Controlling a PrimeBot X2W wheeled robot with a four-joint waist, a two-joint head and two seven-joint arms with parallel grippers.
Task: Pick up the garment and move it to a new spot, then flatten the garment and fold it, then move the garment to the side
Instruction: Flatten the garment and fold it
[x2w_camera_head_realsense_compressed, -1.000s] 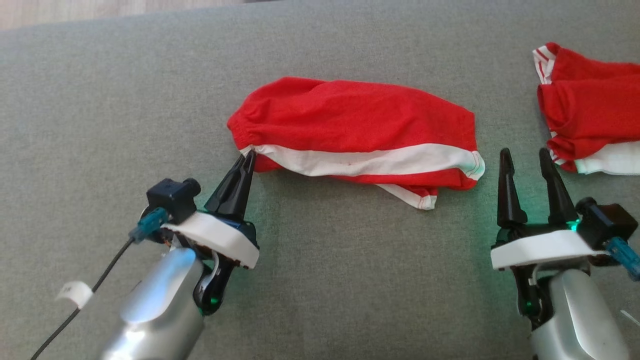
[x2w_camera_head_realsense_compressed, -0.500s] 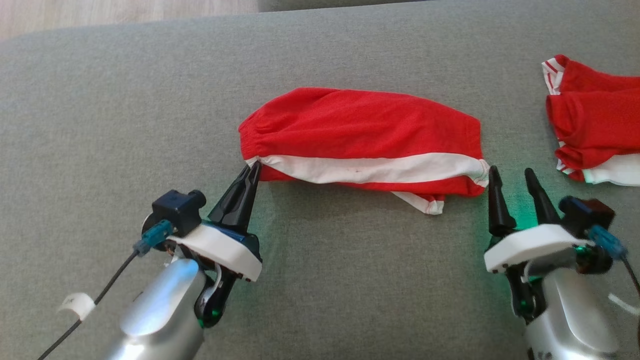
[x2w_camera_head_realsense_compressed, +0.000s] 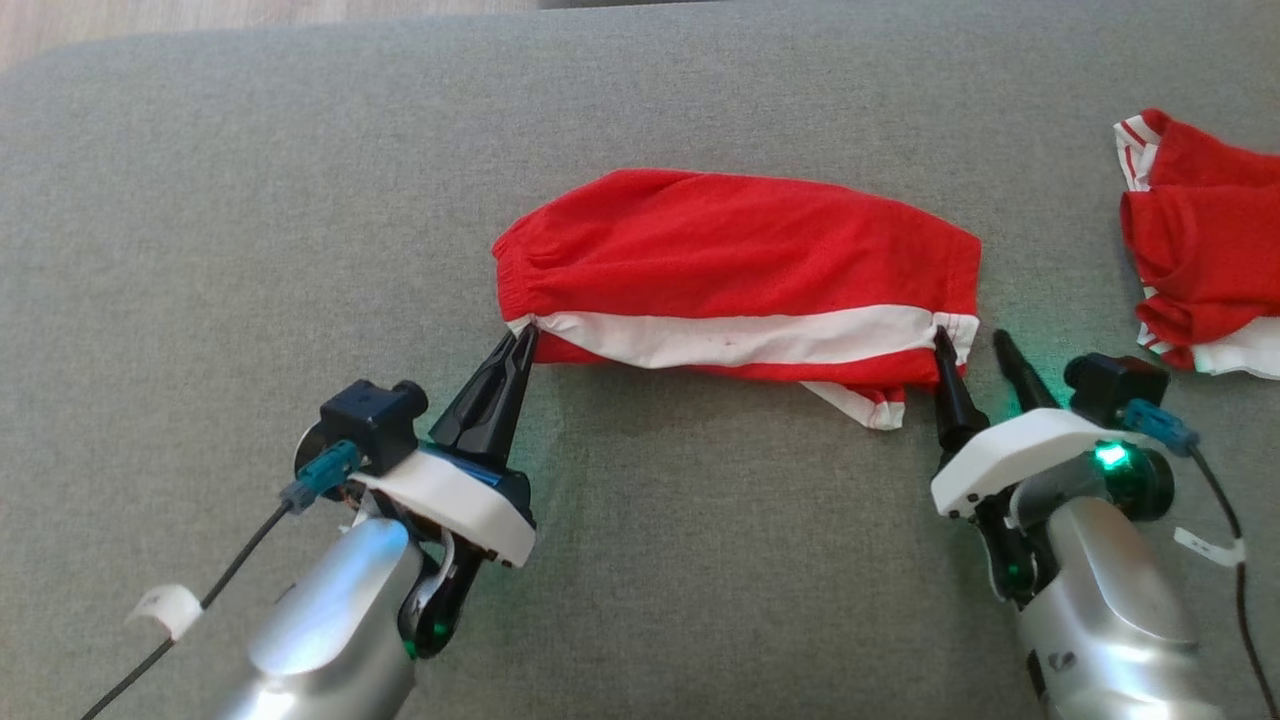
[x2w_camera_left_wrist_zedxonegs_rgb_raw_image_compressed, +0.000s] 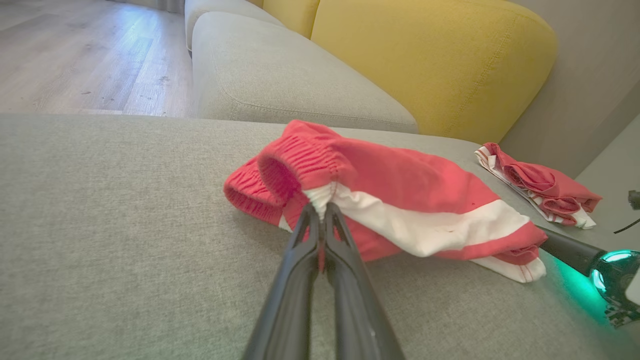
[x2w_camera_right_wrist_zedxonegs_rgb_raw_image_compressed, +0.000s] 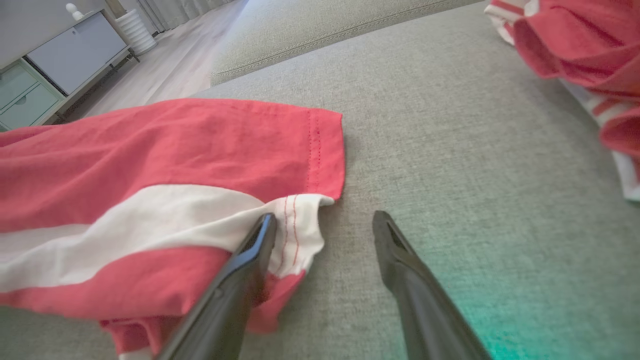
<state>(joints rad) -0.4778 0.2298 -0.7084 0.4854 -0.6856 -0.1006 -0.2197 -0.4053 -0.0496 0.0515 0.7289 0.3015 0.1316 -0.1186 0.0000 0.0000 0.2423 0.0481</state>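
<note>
The garment (x2w_camera_head_realsense_compressed: 735, 265) is a pair of red shorts with a white side stripe, lying stretched across the grey cushion (x2w_camera_head_realsense_compressed: 250, 230). My left gripper (x2w_camera_head_realsense_compressed: 524, 338) is shut on the garment's waistband corner (x2w_camera_left_wrist_zedxonegs_rgb_raw_image_compressed: 320, 197) at its left end. My right gripper (x2w_camera_head_realsense_compressed: 972, 338) stands open at the garment's right end. Its left finger (x2w_camera_right_wrist_zedxonegs_rgb_raw_image_compressed: 250, 255) rests on the white hem corner (x2w_camera_right_wrist_zedxonegs_rgb_raw_image_compressed: 300, 225), and its right finger (x2w_camera_right_wrist_zedxonegs_rgb_raw_image_compressed: 400, 260) sits on bare cushion beside the hem.
A second red and white garment (x2w_camera_head_realsense_compressed: 1200, 250) lies crumpled at the cushion's right edge. Yellow back cushions (x2w_camera_left_wrist_zedxonegs_rgb_raw_image_compressed: 430, 60) and another grey seat (x2w_camera_left_wrist_zedxonegs_rgb_raw_image_compressed: 280, 75) lie beyond. Wooden floor (x2w_camera_left_wrist_zedxonegs_rgb_raw_image_compressed: 75, 50) borders the far side.
My right gripper has moved left and down from open cushion to the garment's right hem, still open. The left gripper keeps its hold. The camera has shifted slightly.
</note>
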